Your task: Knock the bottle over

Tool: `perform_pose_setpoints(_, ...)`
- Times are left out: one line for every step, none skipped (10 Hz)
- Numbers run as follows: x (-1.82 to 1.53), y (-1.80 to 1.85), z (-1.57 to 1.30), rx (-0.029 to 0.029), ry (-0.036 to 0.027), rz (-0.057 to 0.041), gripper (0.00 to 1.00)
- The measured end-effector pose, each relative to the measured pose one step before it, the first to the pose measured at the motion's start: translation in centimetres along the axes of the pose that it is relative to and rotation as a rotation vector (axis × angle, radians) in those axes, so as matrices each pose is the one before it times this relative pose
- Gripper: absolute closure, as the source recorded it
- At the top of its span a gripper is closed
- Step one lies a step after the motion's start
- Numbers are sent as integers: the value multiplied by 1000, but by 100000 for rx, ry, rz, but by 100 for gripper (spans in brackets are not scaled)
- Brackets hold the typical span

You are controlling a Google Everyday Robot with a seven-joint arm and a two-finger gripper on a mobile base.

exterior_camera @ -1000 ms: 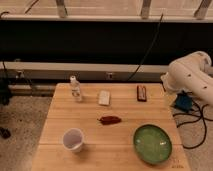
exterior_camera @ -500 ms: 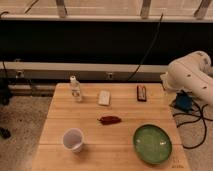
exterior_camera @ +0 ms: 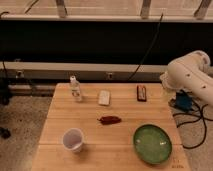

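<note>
Standing nearest, at 7 o'clock on the pale wooden bench [exterior_camera: 55,125], is a translucent plastic cup [exterior_camera: 73,139], with a round green plate [exterior_camera: 152,144] at 5 o'clock. Farther back, at 11 o'clock, the small slim clear plastic bottle with a white cap [exterior_camera: 75,89] is upright. Nothing has shifted over the last second, so the task looks unstarted. The folded white robot arm [exterior_camera: 192,75] sits off the bench at 3 o'clock, well apart from the bottle, with its gripper [exterior_camera: 173,93] seemingly tucked at the arm's lower end, its state I cannot tell.
</note>
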Motion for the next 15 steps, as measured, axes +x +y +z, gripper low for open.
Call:
perform_pose_setpoints(-1614, -74, -72, -10, -1550, -768, 70)
perform_pose_setpoints(-1962, -317, -105, 141, -1698, -1031, 81)
perform_pose_setpoints(-1762, -426, -38, 41, -1636, -1060, 92)
perform_pose_setpoints(-1160, -343, -32, 19, -1031, -806, 97)
perform_pose_setpoints(-1713, -551, 17, 103, -1474, -1351, 100)
perform_pose_setpoints(-1395, -518, 168, 60, -1380, -1003, 100)
perform_pose_setpoints(-1423, -523, 352, -78, -1563, -574, 100)
perform_pose_setpoints(-1752, -514, 560, -156, -1804, -895, 100)
perform_pose_setpoints(-1532, -416, 449, -3, -1501, -1123, 100)
perform_pose_setpoints(-960, -259, 328, 28, -844, -869, 100)
perform_pose_setpoints(-1448, -346, 438, 49, -1269, -1225, 100)
perform_pose_setpoints(-1329, -302, 407, 15, -1235, -1575, 100)
perform_pose_setpoints(-1097, -177, 444, 140, -982, -1233, 100)
perform_pose_setpoints(-1023, -233, 437, 289, -674, -1091, 100)
perform_pose_setpoints(-1614, -257, 776, -191, -1391, -1762, 100)
